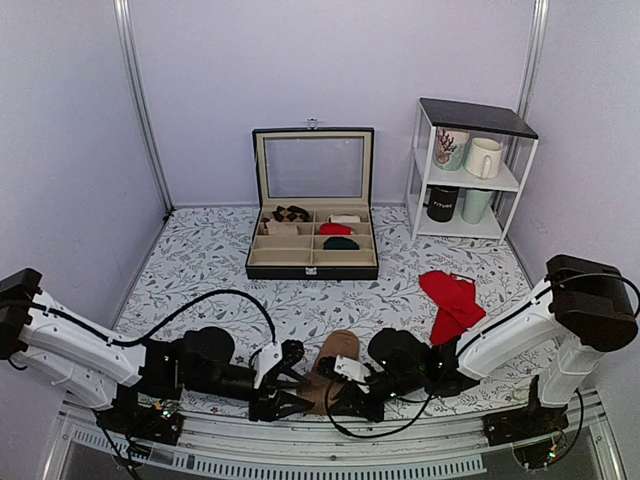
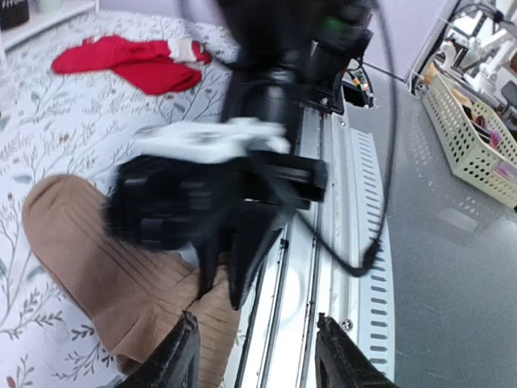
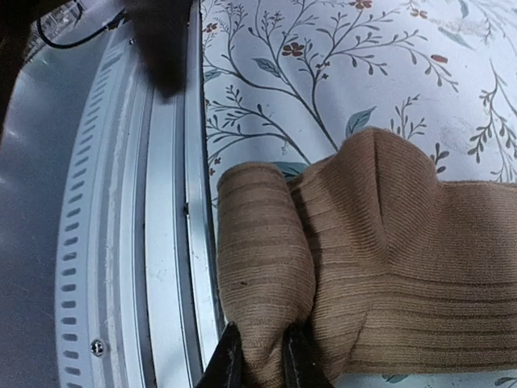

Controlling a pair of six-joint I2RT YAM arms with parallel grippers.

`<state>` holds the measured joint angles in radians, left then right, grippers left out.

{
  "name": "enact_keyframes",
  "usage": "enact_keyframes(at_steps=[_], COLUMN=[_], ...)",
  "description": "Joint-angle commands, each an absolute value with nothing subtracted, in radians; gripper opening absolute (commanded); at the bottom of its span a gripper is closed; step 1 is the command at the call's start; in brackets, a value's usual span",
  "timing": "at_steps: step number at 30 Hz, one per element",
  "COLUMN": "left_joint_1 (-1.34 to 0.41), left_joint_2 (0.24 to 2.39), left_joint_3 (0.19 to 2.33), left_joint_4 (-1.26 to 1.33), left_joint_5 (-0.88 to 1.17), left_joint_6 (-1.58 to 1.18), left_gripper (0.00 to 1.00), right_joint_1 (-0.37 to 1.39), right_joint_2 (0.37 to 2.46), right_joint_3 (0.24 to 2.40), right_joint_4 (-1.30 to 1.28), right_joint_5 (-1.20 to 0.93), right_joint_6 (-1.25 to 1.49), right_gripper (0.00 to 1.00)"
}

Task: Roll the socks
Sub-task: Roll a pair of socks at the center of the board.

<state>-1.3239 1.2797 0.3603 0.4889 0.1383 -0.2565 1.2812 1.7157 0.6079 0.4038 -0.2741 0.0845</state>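
The tan ribbed socks lie flat near the table's front edge, between my two grippers. Their near end is folded over into a thick bulge. My right gripper is shut on that bulge, one finger on each side of it. In the left wrist view the socks stretch away to the left, and the right gripper's black body hangs over them. My left gripper stands open above the sock's edge and the metal rail, holding nothing. From above, the left gripper sits just left of the socks.
A metal rail runs along the near table edge right by the sock's end. Red socks lie to the right. A black compartment box with small rolls stands behind, and a white shelf with mugs at back right.
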Motion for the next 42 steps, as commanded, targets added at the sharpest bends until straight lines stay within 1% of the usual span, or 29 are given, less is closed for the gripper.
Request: enact_keyframes(at_steps=[1, 4, 10, 12, 14, 16, 19, 23, 25, 26, 28, 30, 31, 32, 36, 39, 40, 42], left_joint_1=[-1.377, -1.396, -1.432, -1.436, -1.438, -1.442, -1.442, -1.443, -1.442, -1.443, -1.443, -1.443, -1.443, -1.443, -1.435, -1.397, -1.377, -1.334], left_joint_2=[1.274, 1.324, 1.446, 1.481, 1.514, 1.539, 1.567, 1.625, 1.650, 1.660, 1.669, 1.666, 1.660, 1.650, 1.631, 1.631, 1.631, 1.632], left_joint_3=[0.326, 0.316, 0.342, 0.355, 0.361, 0.364, 0.363, 0.380, 0.387, 0.389, 0.395, 0.398, 0.396, 0.396, 0.403, 0.406, 0.401, 0.387], left_joint_4=[0.495, 0.541, 0.595, 0.612, 0.628, 0.643, 0.665, 0.654, 0.652, 0.652, 0.647, 0.640, 0.638, 0.635, 0.586, 0.528, 0.519, 0.502], left_joint_5=[0.070, 0.043, -0.126, -0.160, -0.190, -0.212, -0.230, -0.230, -0.213, -0.200, -0.175, -0.160, -0.153, -0.144, -0.098, -0.025, 0.017, 0.107], left_joint_6=[-0.150, -0.152, -0.118, -0.098, -0.087, -0.081, -0.068, -0.075, -0.085, -0.092, -0.102, -0.113, -0.118, -0.124, -0.155, -0.211, -0.236, -0.289], left_gripper=[0.48, 0.48, 0.52, 0.54, 0.59, 0.61, 0.62, 0.61, 0.56, 0.51, 0.37, 0.19, 0.06, 0.00, 0.00, 0.00, 0.00, 0.00], right_joint_1=[1.161, 1.083, 1.075, 1.075, 1.075, 1.075, 1.075, 1.075, 1.075, 1.075, 1.074, 1.075, 1.075, 1.075, 1.075, 1.075, 1.075, 1.077], right_joint_2=[1.791, 1.845, 1.960, 1.972, 1.973, 1.973, 1.973, 1.975, 1.976, 1.977, 1.979, 1.980, 1.981, 1.982, 1.977, 1.931, 1.890, 1.803], right_joint_3=[0.639, 0.677, 0.750, 0.749, 0.746, 0.741, 0.733, 0.730, 0.729, 0.730, 0.729, 0.729, 0.730, 0.734, 0.752, 0.752, 0.746, 0.723], right_joint_4=[0.247, 0.204, 0.137, 0.135, 0.135, 0.133, 0.135, 0.135, 0.135, 0.135, 0.135, 0.135, 0.134, 0.134, 0.116, 0.116, 0.123, 0.150], right_joint_5=[-0.587, -0.678, -0.718, -0.719, -0.721, -0.724, -0.720, -0.728, -0.730, -0.730, -0.730, -0.732, -0.731, -0.730, -0.713, -0.672, -0.646, -0.558], right_joint_6=[0.204, 0.249, 0.266, 0.271, 0.273, 0.274, 0.273, 0.270, 0.266, 0.266, 0.266, 0.268, 0.269, 0.273, 0.283, 0.280, 0.271, 0.246], right_gripper=[0.09, 0.09, 0.09, 0.09, 0.09, 0.09, 0.09, 0.09, 0.09, 0.09, 0.09, 0.10, 0.10, 0.11, 0.16, 0.20, 0.22, 0.32])
